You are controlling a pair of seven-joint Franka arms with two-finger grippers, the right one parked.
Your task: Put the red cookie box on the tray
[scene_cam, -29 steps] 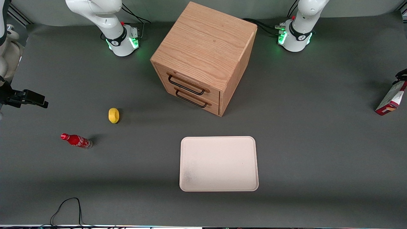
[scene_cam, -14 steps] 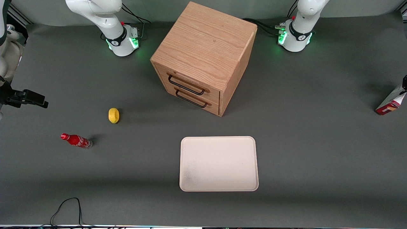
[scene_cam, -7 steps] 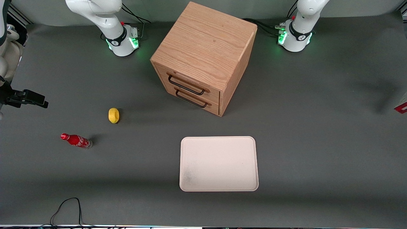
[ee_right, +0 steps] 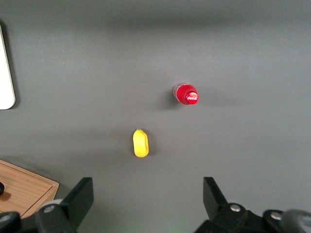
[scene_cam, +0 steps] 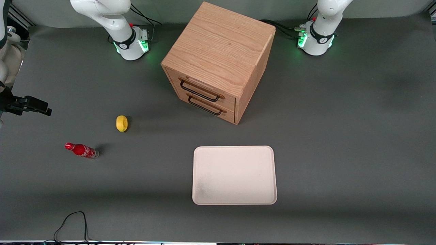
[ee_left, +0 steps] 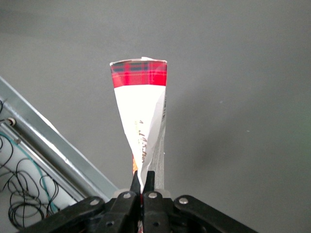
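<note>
The red cookie box [ee_left: 141,121], earlier seen at the surface's edge at the working arm's end, has been carried out of the front view, pinched in the closed gripper [ee_left: 142,187].

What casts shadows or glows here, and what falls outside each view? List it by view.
Front view: green glow at both arm bases; soft shadows beside the bottle and lemon; the tray lies evenly lit; box and tool are out of frame. Left wrist view: the tool is shut on the box, held above the mat; a faint shadow darkens the mat beside it.
</note>
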